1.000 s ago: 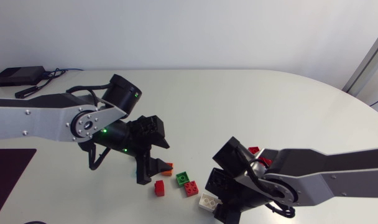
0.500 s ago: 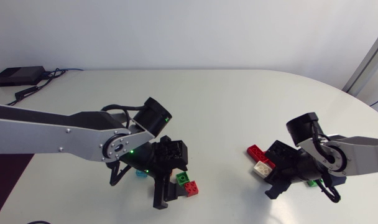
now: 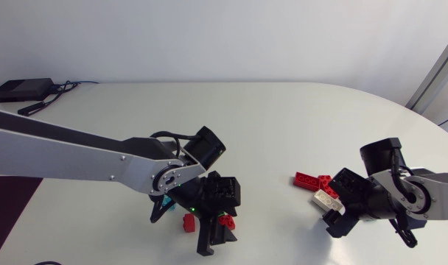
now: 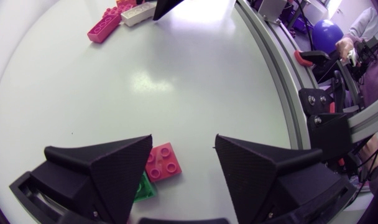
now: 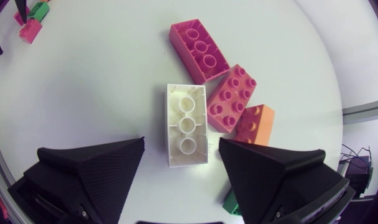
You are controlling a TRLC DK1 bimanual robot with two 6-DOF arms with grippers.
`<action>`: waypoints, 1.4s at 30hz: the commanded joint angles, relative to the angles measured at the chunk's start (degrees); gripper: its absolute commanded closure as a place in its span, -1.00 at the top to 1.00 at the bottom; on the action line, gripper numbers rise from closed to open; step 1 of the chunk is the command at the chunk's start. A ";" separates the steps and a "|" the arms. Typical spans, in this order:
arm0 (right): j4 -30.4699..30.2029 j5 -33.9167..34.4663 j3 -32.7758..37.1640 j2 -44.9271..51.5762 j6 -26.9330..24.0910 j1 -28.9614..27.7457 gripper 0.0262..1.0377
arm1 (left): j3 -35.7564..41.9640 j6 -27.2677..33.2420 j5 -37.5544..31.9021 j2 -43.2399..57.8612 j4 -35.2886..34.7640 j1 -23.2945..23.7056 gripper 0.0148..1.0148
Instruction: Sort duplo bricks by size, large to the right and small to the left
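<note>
My right gripper stands open over a white long brick, which lies studs down on the table, clear of both fingers. Beside it lie two pink-red large bricks, an orange brick and a green one. My left gripper is open over a small red brick, which sits close to one finger. A small green brick lies partly under that finger.
In the head view another red brick and a blue brick lie just left of the left gripper, partly hidden by the arm. A black box with cables sits at the table's far left corner.
The right arm carried the white brick to the right, set it by the red bricks and opened. The left arm moved right, over the small red and green bricks.
</note>
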 commanded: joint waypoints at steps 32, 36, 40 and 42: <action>-8.74 -1.31 0.72 -11.38 -1.01 1.02 0.92 | -7.30 10.08 -4.99 -2.13 -7.87 14.54 -0.83; -8.57 -1.31 0.72 -10.76 -0.49 1.72 0.92 | -8.27 12.46 -5.25 -4.94 -8.31 18.58 -0.84; -8.48 -1.31 0.54 -10.68 0.22 2.60 0.92 | -5.81 10.61 -3.93 -7.67 -8.40 16.74 -0.65; -8.57 -1.13 0.63 -10.76 0.39 2.77 0.92 | -3.70 8.50 -2.97 -7.41 -8.23 13.13 -0.35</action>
